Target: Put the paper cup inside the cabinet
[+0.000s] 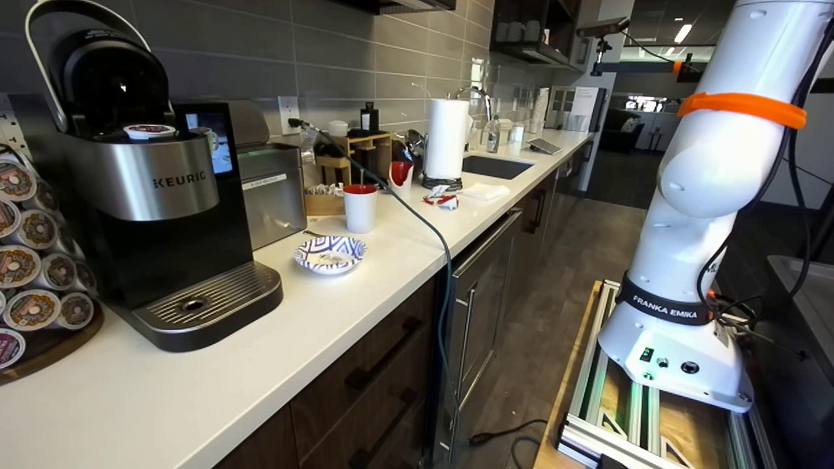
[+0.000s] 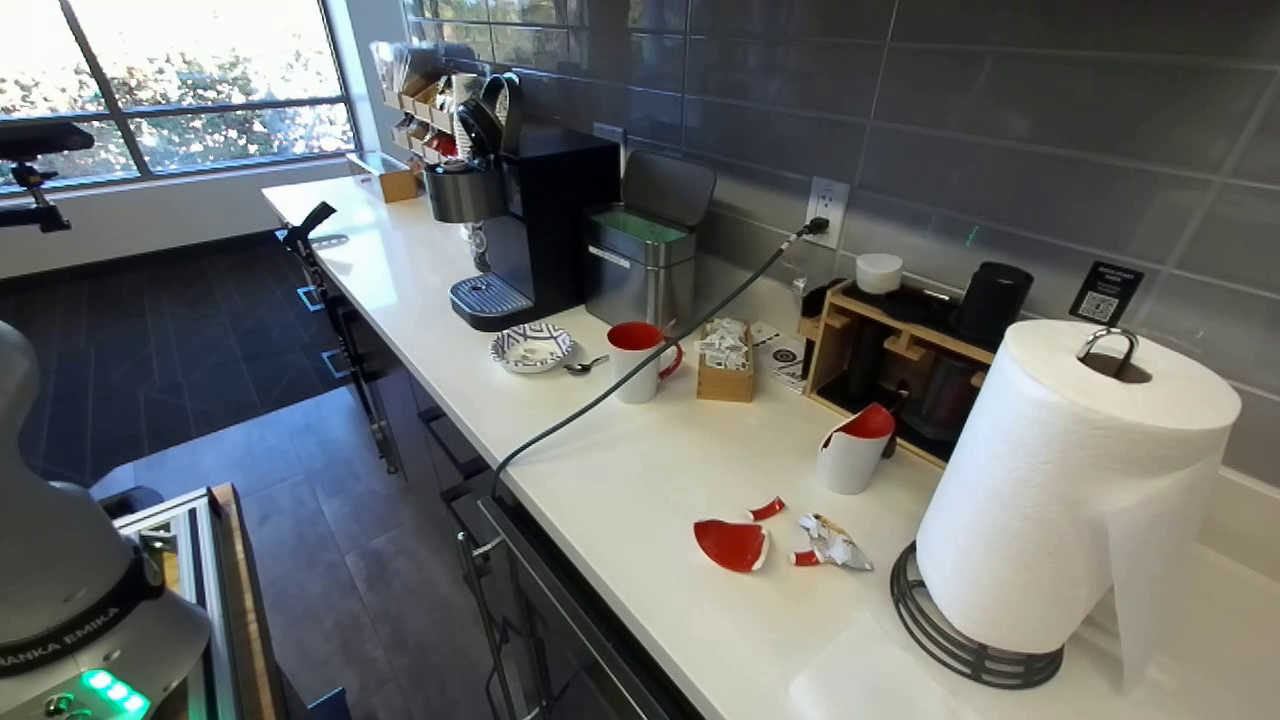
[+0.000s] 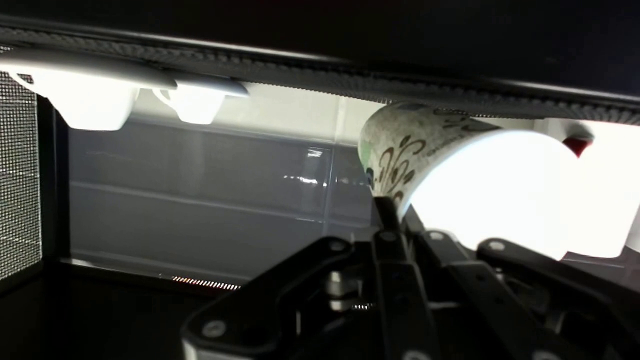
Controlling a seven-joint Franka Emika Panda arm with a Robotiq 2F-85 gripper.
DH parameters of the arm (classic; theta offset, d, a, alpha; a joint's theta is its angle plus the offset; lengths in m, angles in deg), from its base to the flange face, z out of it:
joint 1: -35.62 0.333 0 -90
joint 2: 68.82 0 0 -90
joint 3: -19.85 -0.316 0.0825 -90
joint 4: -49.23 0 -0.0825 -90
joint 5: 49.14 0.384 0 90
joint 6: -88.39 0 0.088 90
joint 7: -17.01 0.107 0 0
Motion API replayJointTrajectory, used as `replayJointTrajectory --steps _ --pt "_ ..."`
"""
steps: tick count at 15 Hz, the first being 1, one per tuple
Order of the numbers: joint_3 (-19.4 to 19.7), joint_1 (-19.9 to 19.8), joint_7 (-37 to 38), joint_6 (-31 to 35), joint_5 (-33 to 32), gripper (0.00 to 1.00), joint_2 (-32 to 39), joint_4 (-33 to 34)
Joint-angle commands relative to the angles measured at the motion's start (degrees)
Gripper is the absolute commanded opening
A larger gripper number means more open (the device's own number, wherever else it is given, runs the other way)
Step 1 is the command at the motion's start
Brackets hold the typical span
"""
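Observation:
The paper cup (image 3: 407, 150), pale with brown and green print, shows in the wrist view, tilted with its bright white mouth towards the camera. My gripper (image 3: 399, 214) is shut on its rim, one finger outside the wall and one inside. The wrist picture stands upside down. The cup is at the opening of the dark cabinet (image 3: 320, 45), against the grey tiled wall behind. Its side meets the dark mesh-lined shelf edge in the picture; I cannot tell whether it rests on the shelf. The gripper and paper cup are out of view in both exterior views.
White handled cups (image 3: 95, 102) stand on the cabinet shelf to one side; another white object (image 3: 607, 200) is beyond the paper cup. A mesh panel (image 3: 20, 170) closes one side. Below, the counter holds a coffee maker (image 1: 176, 176), a patterned bowl (image 1: 330, 254) and a paper roll (image 2: 1080, 490).

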Motion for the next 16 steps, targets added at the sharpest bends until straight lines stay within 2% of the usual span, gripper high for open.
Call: replayJointTrajectory --steps 1,3,4,5,7,16 --pt "0.0 0.0 0.1 0.0 0.0 0.01 -0.2 -0.2" --pt "-2.0 -1.9 5.1 4.4 -4.2 0.01 0.4 -1.1" --pt "0.0 -0.2 9.5 7.4 -8.0 0.01 1.2 -1.0" --pt "-3.4 -4.3 11.9 10.3 -9.3 0.01 1.6 -1.2" --pt "-5.1 -7.0 16.6 14.2 -13.8 0.01 3.1 -0.6" --pt "-9.5 -11.0 19.3 15.5 -19.5 0.01 4.4 -0.6"
